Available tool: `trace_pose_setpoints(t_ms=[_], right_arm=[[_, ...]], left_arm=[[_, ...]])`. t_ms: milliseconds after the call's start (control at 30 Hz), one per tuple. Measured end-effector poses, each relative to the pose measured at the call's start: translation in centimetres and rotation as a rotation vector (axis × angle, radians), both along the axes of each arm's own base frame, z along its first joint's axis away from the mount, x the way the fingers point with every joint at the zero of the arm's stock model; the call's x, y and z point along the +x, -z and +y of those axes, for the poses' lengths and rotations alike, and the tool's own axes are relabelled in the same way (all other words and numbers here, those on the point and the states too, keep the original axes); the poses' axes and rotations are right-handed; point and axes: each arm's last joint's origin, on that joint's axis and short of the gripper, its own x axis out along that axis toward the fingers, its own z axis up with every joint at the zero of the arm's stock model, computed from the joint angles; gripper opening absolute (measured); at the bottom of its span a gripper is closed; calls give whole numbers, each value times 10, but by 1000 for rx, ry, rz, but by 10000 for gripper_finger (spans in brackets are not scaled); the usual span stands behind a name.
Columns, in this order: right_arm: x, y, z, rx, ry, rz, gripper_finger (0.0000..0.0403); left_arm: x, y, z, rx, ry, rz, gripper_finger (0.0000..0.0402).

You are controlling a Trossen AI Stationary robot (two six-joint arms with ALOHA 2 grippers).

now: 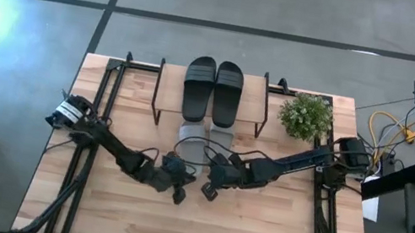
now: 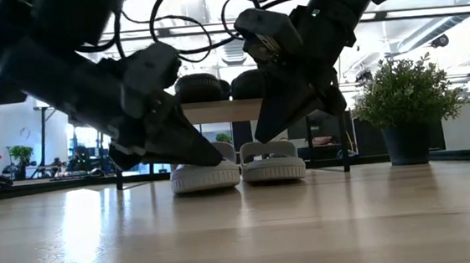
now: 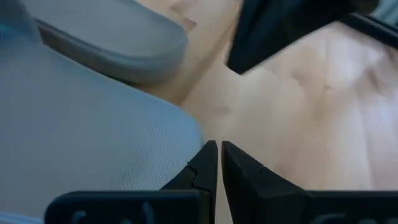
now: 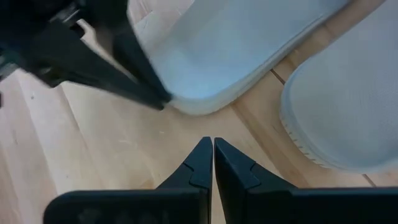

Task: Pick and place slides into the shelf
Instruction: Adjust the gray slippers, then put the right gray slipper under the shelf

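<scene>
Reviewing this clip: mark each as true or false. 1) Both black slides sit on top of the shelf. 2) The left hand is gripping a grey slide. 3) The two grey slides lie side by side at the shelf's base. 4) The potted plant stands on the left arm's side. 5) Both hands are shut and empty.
1) True: the black slides lie on the shelf.
2) False: the left hand is shut on nothing, beside a grey slide.
3) True: the grey slides sit together there.
4) False: the potted plant is on the right arm's side.
5) True: the right hand is shut too.
</scene>
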Motion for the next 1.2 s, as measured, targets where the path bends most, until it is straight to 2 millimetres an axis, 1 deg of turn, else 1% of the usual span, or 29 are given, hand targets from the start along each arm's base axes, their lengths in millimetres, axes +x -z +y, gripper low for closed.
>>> trace_pose_setpoints(t_ms=[133, 300, 433, 567, 633, 700, 800, 900, 967, 1033, 1200], right_arm=[[0, 0, 0, 0, 0, 1, 9], [-1, -1, 0, -1, 0, 6, 9], [-2, 0, -1, -5, 0, 20, 9], [-3, 1, -1, -8, 0, 32, 9], [-3, 1, -1, -8, 0, 31, 9], [-3, 0, -1, -9, -3, 31, 9], [-3, 0, -1, -10, -6, 31, 9], [-4, -1, 1, -5, -13, 31, 9], [-4, -1, 1, -6, -14, 32, 9], [-5, -1, 1, -7, -14, 34, 9], [-5, 0, -1, -14, -8, 39, 9]], left_arm=[[5, 1, 15, 32, -33, 10, 10], [4, 7, 32, 53, -85, 62, 10], [4, 7, 40, 91, -88, 94, 10], [4, 4, 40, 93, -87, 74, 10], [4, -3, 37, 87, -80, 49, 10], [4, -15, 30, 73, -61, 2, 10], [-3, -34, 18, 73, -7, -47, 10], [-15, -47, 7, 78, 32, -40, 10], [-23, -51, 2, 87, 56, -13, 10], [-29, -51, -1, 99, 75, 14, 10], [-34, -56, -5, 90, 91, -7, 10]])
